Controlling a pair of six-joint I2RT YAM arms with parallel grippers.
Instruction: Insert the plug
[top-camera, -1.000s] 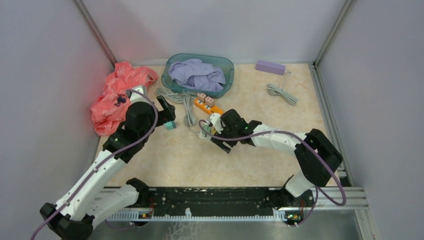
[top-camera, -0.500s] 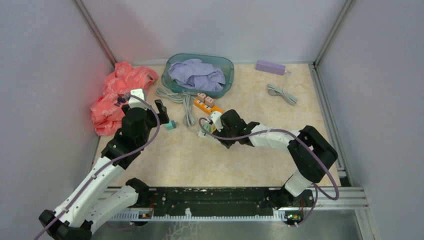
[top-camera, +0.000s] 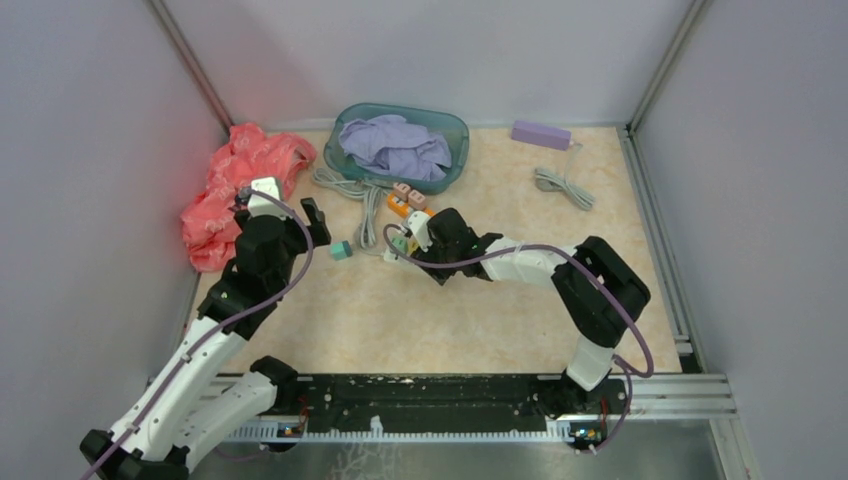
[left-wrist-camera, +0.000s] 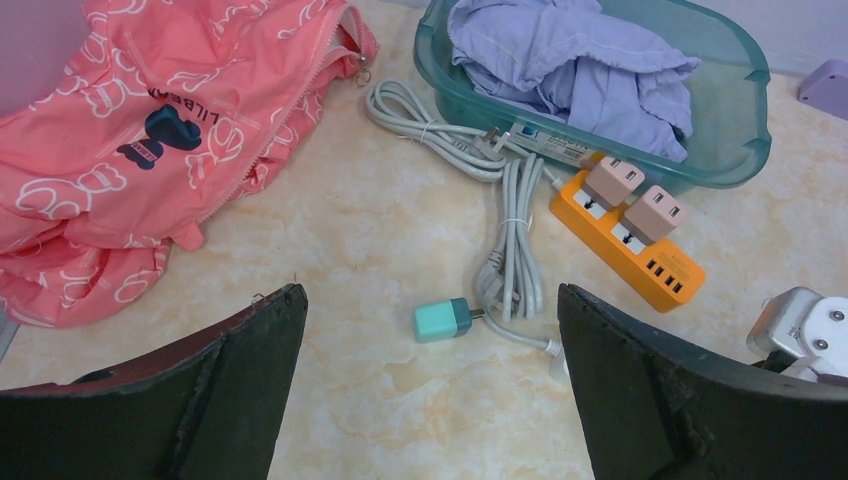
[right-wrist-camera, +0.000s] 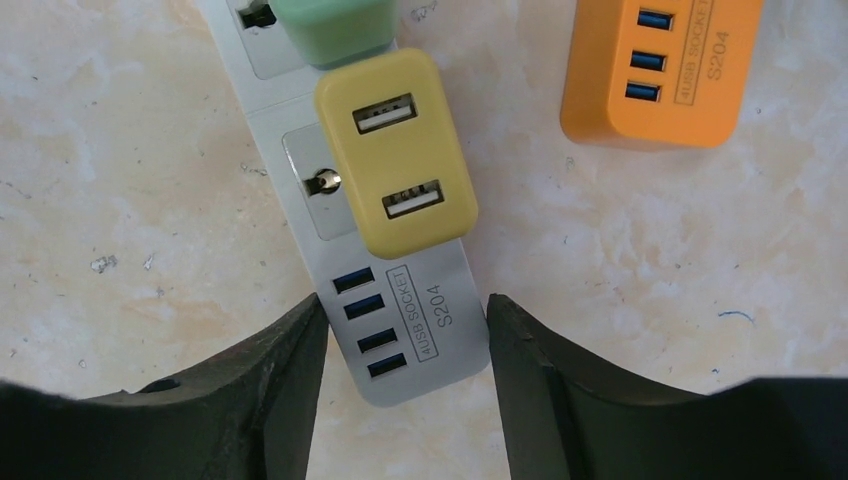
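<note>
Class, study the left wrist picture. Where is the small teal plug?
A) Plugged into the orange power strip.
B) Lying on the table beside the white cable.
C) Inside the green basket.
B: the teal plug lies on the table next to the white cable, apart from the orange power strip.

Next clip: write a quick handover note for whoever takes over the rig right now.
Left gripper: open, empty, above the teal plug, which lies loose on the table.
Right gripper: opening around the USB end of the grey power strip; a yellow adapter and a green adapter sit in it.
Done: strip reached. Left: grasp the teal plug and insert it.
</note>
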